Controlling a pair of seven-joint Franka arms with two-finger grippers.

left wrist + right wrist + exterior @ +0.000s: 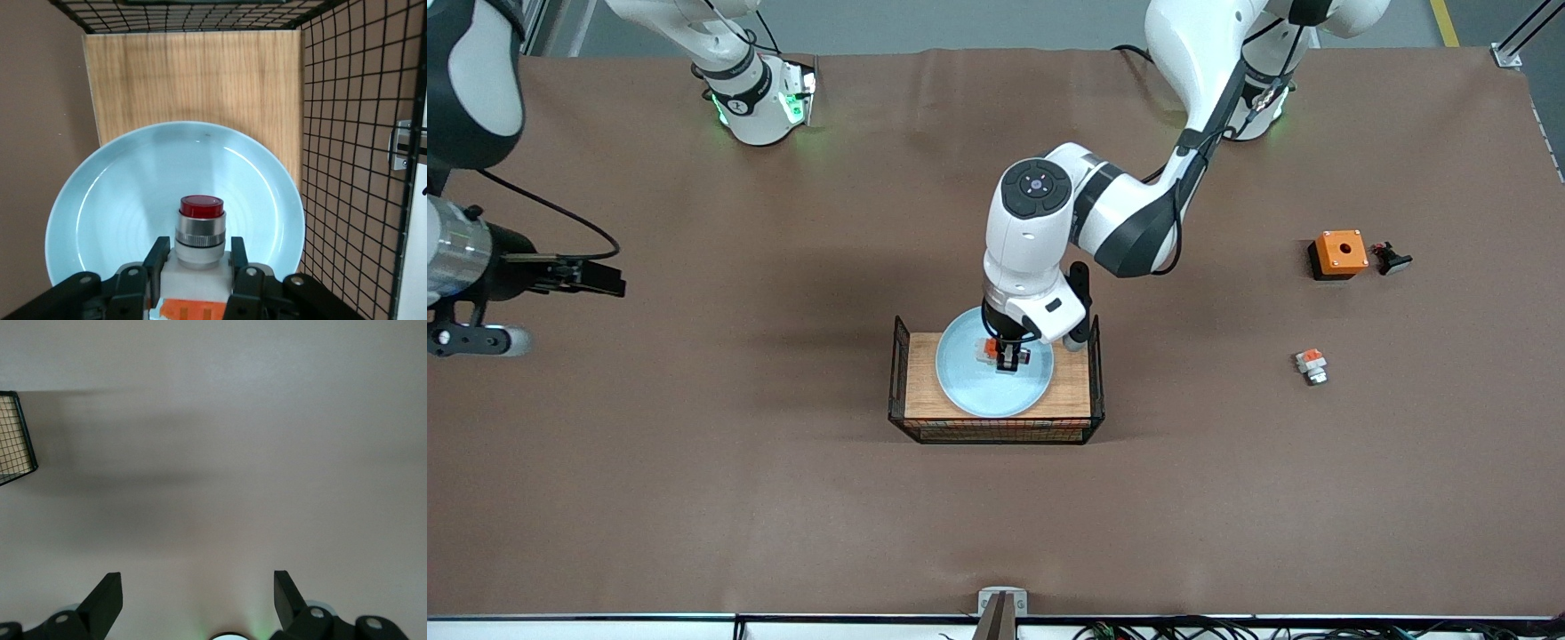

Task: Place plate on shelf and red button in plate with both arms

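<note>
A: The left gripper (1007, 363) is down low over the plate (960, 391), fingers clamped on the red button (996, 352). In the left wrist view you can see the pads (157, 257) squeezing the white body from both sides, with the red cap pointing straight out ahead of the fingers.

B: So the long axis runs away from the palm, lying flat rather than upright?

A: That's how it looks to me, cap end leading across the plate's bowl. The plate itself sits on the wooden board inside the wire basket (996, 434), mid-table.

B: And the right gripper (591, 277)?

A: Moving over bare table toward the right arm's end, fingers spread wide, nothing in them. Well away from the basket.

B: So what does the release hinge on?

A: The button is already over the plate's floor, inside the rim. I can't tell whether its underside touches the surface yet. If it's just above, opening the fingers should drop it there.
</note>
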